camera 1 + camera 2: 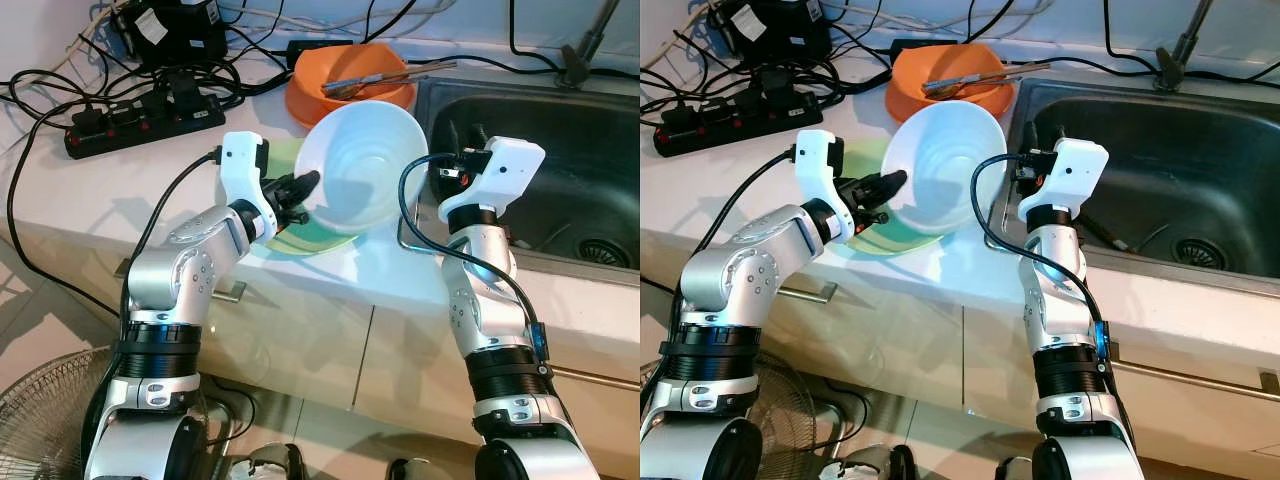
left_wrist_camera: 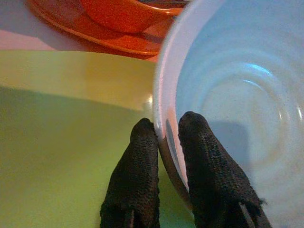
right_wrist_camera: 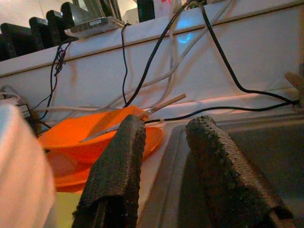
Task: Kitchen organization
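White bowl lifted by its rim, not yet put away.

The wide white ceramic bowl [image 1: 360, 165] is tilted up above the flat green plate [image 1: 290, 238] on the white counter [image 1: 100, 215]; the left gripper [image 2: 167, 142] pinches its rim, one finger inside and one outside. The right gripper [image 3: 164, 156] hovers at the edge of the steel sink [image 1: 560, 170] with fingers spread, holding nothing. I judge the task is in an early stage: the bowl has no resting place yet, and the orange bowl [image 1: 345, 90] with long utensils [image 1: 385, 78] across it is untouched. The plate is mostly hidden behind the bowl, and the tangled black cables and power strip [image 1: 140, 125] are hard to follow.
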You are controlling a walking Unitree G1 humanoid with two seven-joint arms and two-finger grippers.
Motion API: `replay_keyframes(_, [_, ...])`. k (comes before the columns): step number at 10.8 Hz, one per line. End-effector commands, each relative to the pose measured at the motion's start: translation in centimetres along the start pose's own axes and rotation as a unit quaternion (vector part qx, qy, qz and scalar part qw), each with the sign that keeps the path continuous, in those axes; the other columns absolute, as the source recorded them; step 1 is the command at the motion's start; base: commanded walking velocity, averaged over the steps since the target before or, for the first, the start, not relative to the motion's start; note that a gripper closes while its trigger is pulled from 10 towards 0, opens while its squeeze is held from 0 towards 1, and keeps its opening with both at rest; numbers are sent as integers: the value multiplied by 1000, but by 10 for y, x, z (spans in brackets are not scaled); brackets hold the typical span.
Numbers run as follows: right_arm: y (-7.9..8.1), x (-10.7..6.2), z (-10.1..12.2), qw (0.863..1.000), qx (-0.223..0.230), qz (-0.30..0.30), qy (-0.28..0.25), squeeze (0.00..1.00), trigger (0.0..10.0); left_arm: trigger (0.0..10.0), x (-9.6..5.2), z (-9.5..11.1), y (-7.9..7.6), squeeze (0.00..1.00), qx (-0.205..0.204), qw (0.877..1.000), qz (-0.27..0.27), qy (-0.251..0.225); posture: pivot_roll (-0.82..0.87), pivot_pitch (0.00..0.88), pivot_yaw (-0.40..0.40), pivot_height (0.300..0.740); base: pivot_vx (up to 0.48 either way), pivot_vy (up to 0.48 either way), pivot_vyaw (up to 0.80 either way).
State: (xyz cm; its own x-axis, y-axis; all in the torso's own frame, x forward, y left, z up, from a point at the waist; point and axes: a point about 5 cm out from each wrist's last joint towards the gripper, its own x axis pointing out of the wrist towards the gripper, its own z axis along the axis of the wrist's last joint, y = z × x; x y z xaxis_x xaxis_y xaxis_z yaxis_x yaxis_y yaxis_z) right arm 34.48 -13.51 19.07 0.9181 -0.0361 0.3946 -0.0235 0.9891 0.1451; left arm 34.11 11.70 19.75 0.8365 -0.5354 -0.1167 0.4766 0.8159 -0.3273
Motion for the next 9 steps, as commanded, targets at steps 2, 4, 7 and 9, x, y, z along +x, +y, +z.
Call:
replay_keyframes(2, [1,-2,-4,1000,-2,0,5,0,10000,0,-3,3,-2,0,-5,1000,-2,-11,48,60,91,740,0,0,0])
replay_keyframes(4, [0,-1,-4,1000,-2,-2,5,0,10000,0,-2,3,-5,0,-15,1000,-6,-14,46,69,91,740,0,0,0])
replay_keyframes(7, [-4,0,-4,1000,-7,-7,7,0,10000,0,-1,6,-7,0,-44,998,-4,-39,46,88,86,740,0,0,0])
replay_keyframes(9, [-5,0,-3,1000,-8,-8,7,0,10000,0,-3,25,-13,0,-104,985,-10,-137,44,89,84,740,0,0,0])
